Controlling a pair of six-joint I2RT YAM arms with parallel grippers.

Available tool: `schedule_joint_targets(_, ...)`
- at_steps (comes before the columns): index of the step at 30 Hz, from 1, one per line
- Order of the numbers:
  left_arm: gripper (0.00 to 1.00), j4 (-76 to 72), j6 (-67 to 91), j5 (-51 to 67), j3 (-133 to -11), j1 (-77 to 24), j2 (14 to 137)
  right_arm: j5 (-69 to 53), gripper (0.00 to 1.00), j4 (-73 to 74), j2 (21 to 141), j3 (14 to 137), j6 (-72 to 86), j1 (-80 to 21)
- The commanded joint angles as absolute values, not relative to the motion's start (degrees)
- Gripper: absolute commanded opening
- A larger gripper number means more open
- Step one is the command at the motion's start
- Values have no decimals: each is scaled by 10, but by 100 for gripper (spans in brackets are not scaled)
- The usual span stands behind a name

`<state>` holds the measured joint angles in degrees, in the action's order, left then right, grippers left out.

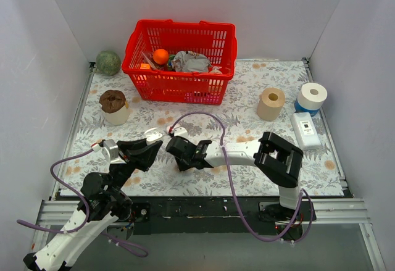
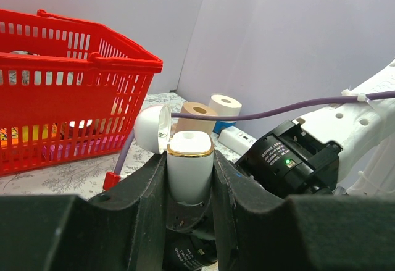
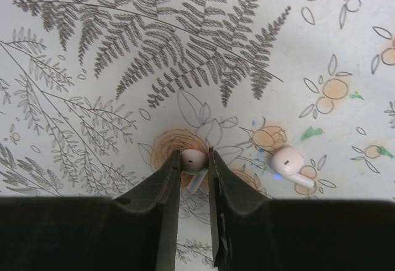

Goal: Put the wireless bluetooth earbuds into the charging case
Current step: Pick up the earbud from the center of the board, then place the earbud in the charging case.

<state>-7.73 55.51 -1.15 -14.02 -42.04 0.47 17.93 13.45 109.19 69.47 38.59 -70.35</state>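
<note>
Over the fern-print desk (image 3: 92, 98), your right end effector (image 3: 194, 152) pinches one earbud (image 3: 192, 159); the second earbud (image 3: 289, 163) lies right of centre. Your left end effector (image 2: 189, 157) clamps the open charging case (image 2: 190, 178), so lift gently and keep the stem aligned.

- Top view: bright, even, diffuse light from overhead. The white walls (image 1: 37, 67) wash out pale, and only a faint soft shadow lies at the near side of the red basket (image 1: 179, 89).
- Left wrist view: the charging case (image 2: 189, 175) is sharp, with a soft sheen on its gold rim. The left gripper's fingers (image 2: 139, 212), close to the lens, are dark and blurred.
- Right wrist view: the patterned cloth (image 3: 92, 67) is crisp and evenly lit. The right gripper's fingers (image 3: 142, 221) are black and nearly featureless.
- The pinched earbud (image 3: 192, 158) and the loose earbud (image 3: 287, 162) show a glossy sheen, with a faint blue glow on the loose one.
</note>
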Motion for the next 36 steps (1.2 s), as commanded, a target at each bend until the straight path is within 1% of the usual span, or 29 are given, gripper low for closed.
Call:
schedule_joint_targets(1, 0, -84, 554, -22, -160, -417, -7, 199, 1, 235, 1068, 666, 360, -685)
schedule_joint_targets(9, 0, -130, 538, -30, -163, -417, 35, 227, 1, 222, 990, 661, 324, -653)
schedule_joint_targets(13, 0, -166, 523, -33, -160, -417, 68, 238, 1, 197, 927, 656, 295, -636)
schedule_joint_targets(17, 0, -233, 511, -33, -156, -417, 111, 241, 1, 179, 883, 671, 253, -614)
schedule_joint_targets(21, 0, -307, 499, -30, -152, -417, 165, 281, 1, 178, 831, 704, 190, -604)
schedule_joint_targets(24, 0, -372, 488, -23, -152, -417, 223, 299, 1, 169, 775, 722, 147, -603)
schedule_joint_targets(25, 0, -389, 484, -11, -154, -417, 262, 301, 1, 155, 744, 723, 118, -603)
schedule_joint_targets(28, 0, -458, 469, 25, -170, -417, 321, 298, 1, 135, 688, 724, 80, -604)
schedule_joint_targets(32, 0, -544, 461, 71, -212, -416, 447, 299, 1, 124, 644, 737, 17, -604)
schedule_joint_targets(35, 0, -594, 454, 96, -252, -416, 503, 284, 1, 113, 626, 751, -15, -605)
schedule_joint_targets(36, 0, -606, 454, 112, -261, -415, 539, 272, 1, 107, 621, 753, -20, -605)
